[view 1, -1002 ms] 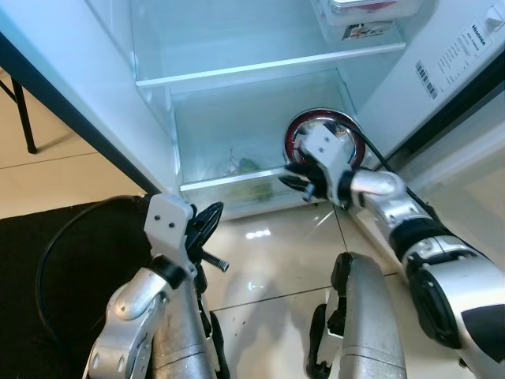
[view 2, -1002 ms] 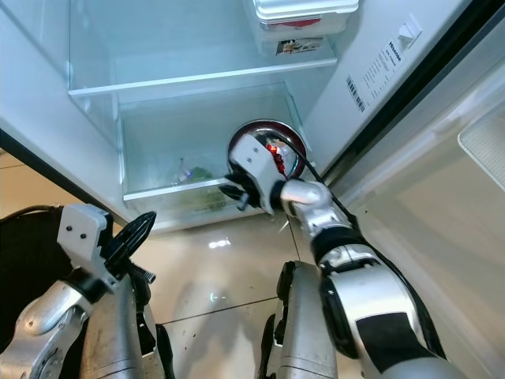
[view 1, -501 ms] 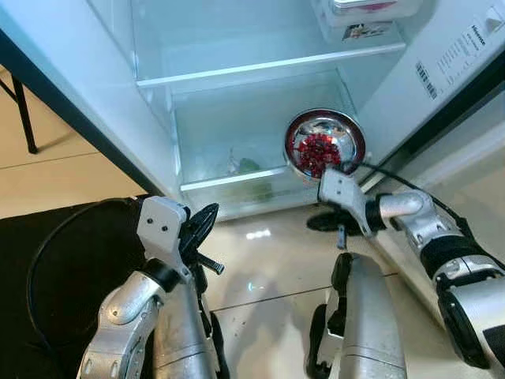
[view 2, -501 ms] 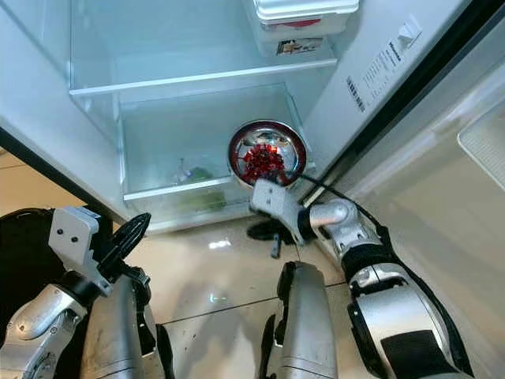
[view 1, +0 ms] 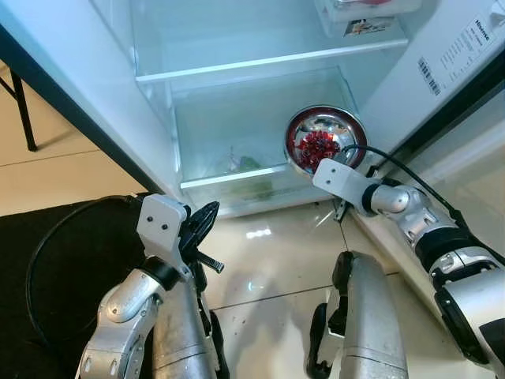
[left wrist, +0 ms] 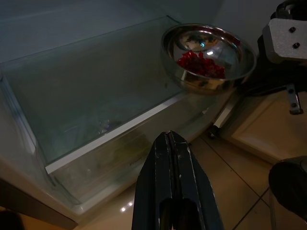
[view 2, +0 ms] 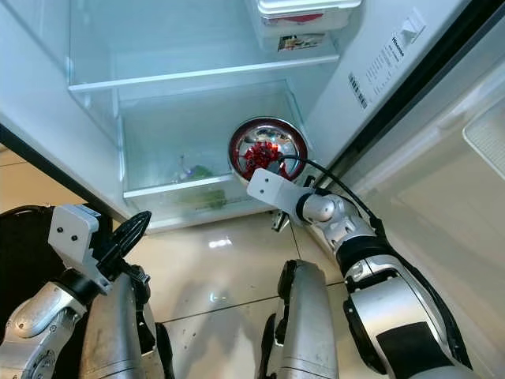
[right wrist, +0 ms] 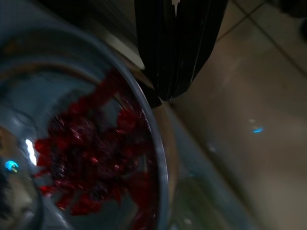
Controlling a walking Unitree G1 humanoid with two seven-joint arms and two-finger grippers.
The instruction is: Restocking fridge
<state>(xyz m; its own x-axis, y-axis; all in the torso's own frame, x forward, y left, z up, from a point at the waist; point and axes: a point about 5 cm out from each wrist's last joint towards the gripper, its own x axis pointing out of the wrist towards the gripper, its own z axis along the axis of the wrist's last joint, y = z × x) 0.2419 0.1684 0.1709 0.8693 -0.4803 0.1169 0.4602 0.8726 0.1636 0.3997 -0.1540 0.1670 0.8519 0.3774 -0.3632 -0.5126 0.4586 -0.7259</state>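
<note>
A shiny steel bowl (view 1: 325,142) holding red pieces (left wrist: 201,64) rests at the right end of the fridge's lower glass shelf (view 1: 229,175). My right arm reaches toward it, and its white wrist block (view 1: 338,177) hangs just in front of the bowl's near rim. In the right wrist view my right gripper (right wrist: 168,91) is shut with nothing in it, its tips right beside the rim of the bowl (right wrist: 96,158). My left gripper (view 1: 201,225) is shut and empty, held low over the floor, pointing at the shelf edge (left wrist: 120,134).
The fridge stands open, with an upper glass shelf (view 1: 260,63) and a clear lidded container (view 2: 304,16) above it. Something green (view 1: 246,166) lies below the lower shelf. The fridge door (view 2: 442,158) stands to the right. A black mat (view 1: 47,268) covers the floor on the left.
The right gripper, which had left the bowl and dropped toward the floor half a second ago, has come back up to the bowl's front rim. The left arm has barely moved.
</note>
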